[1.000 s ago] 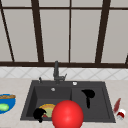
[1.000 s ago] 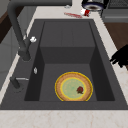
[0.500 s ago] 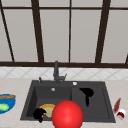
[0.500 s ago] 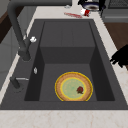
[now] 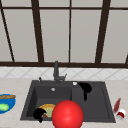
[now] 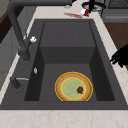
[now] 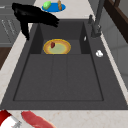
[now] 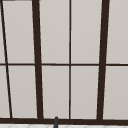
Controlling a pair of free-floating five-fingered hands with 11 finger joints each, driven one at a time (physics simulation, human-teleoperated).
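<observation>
Finding one: my left hand [image 7: 32,15] hangs above the front rim of the sink [image 6: 67,32], at its left basin. Its fingers are stretched out and relaxed, grasping nothing. Finding two: my right hand [image 5: 85,88] hovers over the right half of the sink, well apart from the left. Its fingers stretch out and it too is empty. Finding three: the plate [image 6: 73,86], yellow-rimmed with a pale green centre, lies flat on the floor of the left basin with a small red morsel [image 6: 80,89] resting on it. It is the thing nearest my left hand, which is above it and not touching it. In my judgement nothing has been taken hold of, and any handling of the plate is yet to be done. Other items noted: the faucet [image 5: 56,71] behind the basin, a blue dish [image 5: 10,106] on the left counter, a red-and-white object [image 5: 120,113] on the right counter, and a large red ball [image 5: 67,115] in the front view's foreground.
</observation>
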